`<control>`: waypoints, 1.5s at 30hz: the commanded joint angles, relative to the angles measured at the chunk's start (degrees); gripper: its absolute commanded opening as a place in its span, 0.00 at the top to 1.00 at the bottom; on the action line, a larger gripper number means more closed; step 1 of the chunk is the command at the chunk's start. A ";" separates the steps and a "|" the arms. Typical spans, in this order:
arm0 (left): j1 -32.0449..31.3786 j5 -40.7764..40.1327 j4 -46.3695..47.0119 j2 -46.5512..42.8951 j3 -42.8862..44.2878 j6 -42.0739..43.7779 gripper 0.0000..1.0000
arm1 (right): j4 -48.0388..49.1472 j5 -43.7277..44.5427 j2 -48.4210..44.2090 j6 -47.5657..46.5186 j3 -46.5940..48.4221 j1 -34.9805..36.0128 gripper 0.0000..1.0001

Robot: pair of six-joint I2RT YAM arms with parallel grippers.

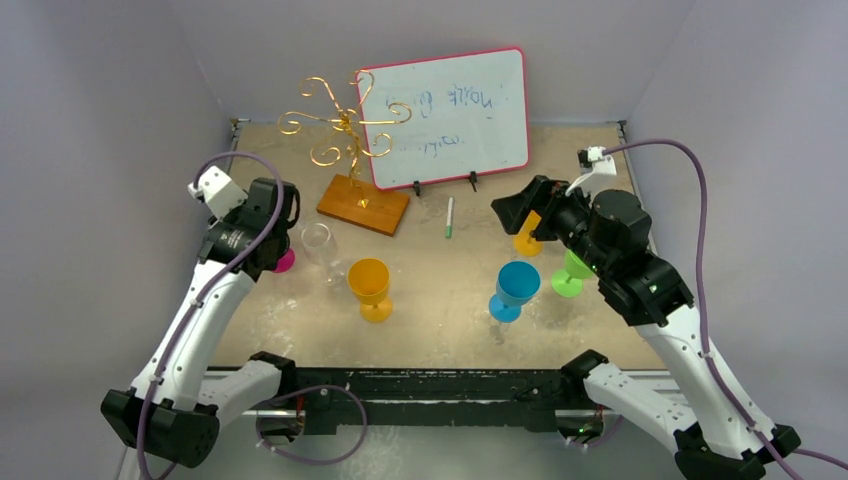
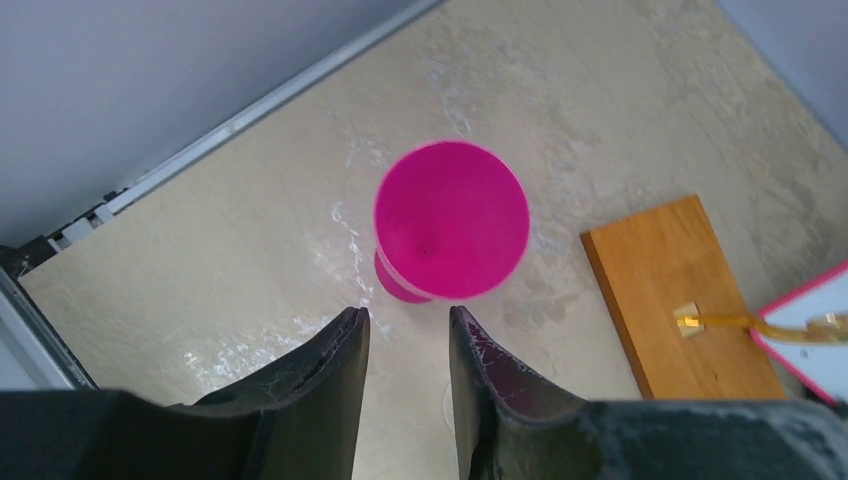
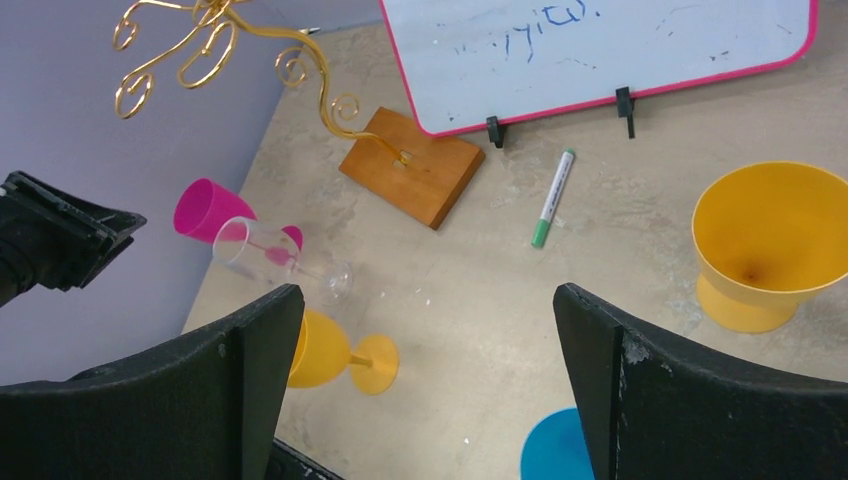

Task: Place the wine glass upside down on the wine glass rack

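The pink cup [image 2: 452, 220] sits just ahead of the left pincer [image 2: 405, 315]. Ahead of the right pincer [image 3: 425, 300] there's a green marker [image 3: 552, 198], the whiteboard [image 3: 600, 50] farther out, and a yellow goblet [image 3: 770, 240] off to one side.

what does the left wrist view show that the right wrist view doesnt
Only left wrist: the table's edge rail and the pink cup seen from straight above, just beyond the partly closed left gripper. Only right wrist: the clear wine glass, green marker, two yellow cups, a blue cup, the rack's gold curls and the open right gripper. Both: the pink cup, the wooden base and the whiteboard.
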 commanded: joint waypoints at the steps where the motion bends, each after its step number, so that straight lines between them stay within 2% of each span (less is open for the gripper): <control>1: 4.72 -5.27 -0.52 1.09 0.25 -7.20 0.66 | 2.90 -2.04 -0.69 -1.58 0.04 -0.27 0.03; 7: 12.54 2.65 1.03 4.09 -0.59 -5.89 0.65 | 2.82 -2.49 -1.00 -1.84 0.00 -0.26 0.03; 9: 13.42 3.88 1.16 4.77 -1.02 -5.25 0.65 | 2.72 -2.66 -1.08 -1.91 0.00 -0.25 0.03; 21: 14.72 6.42 6.51 4.91 -5.80 -2.79 0.65 | 3.20 -3.69 -0.33 -2.23 -0.17 -0.27 0.04; 29: 15.25 7.03 7.48 7.55 -6.47 -2.79 0.66 | 4.05 -4.86 -1.18 -2.71 -0.50 -0.28 0.05; 32: 15.26 8.11 4.97 7.25 -4.79 -3.20 0.66 | 4.17 -5.13 -1.40 -2.86 -0.52 -0.25 0.05; 38: 15.26 8.07 4.06 2.95 -0.15 -4.12 0.61 | 4.31 -5.35 -1.57 -3.02 -0.39 -0.26 0.05; 45: 15.26 9.14 8.86 3.19 -2.00 -4.69 0.58 | 5.07 -5.27 -1.01 -3.18 -0.50 -0.26 0.05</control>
